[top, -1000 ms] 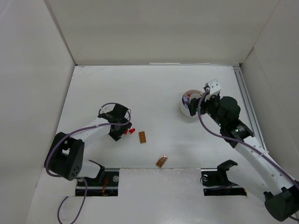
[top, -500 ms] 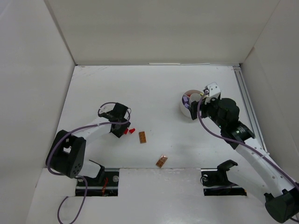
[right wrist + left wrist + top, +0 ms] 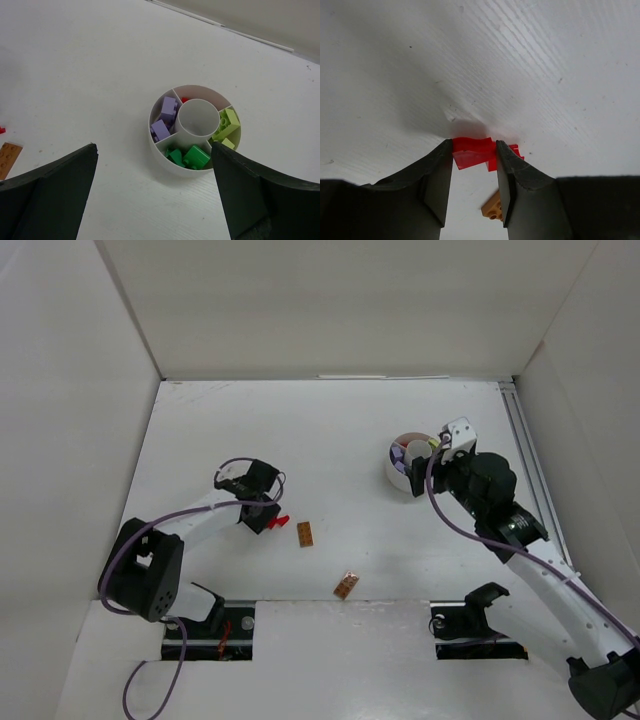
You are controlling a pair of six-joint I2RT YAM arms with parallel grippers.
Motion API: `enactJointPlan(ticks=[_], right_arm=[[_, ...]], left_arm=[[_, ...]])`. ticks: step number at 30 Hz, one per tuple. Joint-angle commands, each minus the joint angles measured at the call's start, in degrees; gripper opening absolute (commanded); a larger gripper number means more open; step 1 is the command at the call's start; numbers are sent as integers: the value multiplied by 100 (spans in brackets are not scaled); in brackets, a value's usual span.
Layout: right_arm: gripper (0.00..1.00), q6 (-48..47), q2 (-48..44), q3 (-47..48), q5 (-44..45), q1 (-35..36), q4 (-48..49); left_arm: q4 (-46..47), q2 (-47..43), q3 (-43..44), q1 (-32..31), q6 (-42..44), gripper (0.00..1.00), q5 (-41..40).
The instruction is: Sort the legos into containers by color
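Left tool [image 3: 474, 146] gripping red lego [image 3: 470, 152], two orange [image 3: 305, 534]

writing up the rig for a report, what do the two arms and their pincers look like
Both the left arm and right arm have white links, black joint housings and a lilac cable looping alongside. The left pincer and right pincer have plain matte black, wedge-shaped fingers. A white block caps the right wrist.
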Motion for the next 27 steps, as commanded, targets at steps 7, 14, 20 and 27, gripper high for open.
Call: enactJointPlan(ticks=[7, 14, 20, 27], right_arm=[[100, 174, -458, -99, 428, 67, 99], [100, 280, -818, -99, 674, 67, 46], [100, 728, -1213, -99, 1437, 67, -216], [100, 1036, -1828, -99, 1967, 67, -666]], left_arm=[[-411, -444, 1057, -257, 596, 27, -176], [-262, -225, 2024, -547, 1097, 25, -229], [817, 845, 3323, -1029, 2265, 25, 393], [467, 3113, 6346, -1715, 3206, 23, 543]])
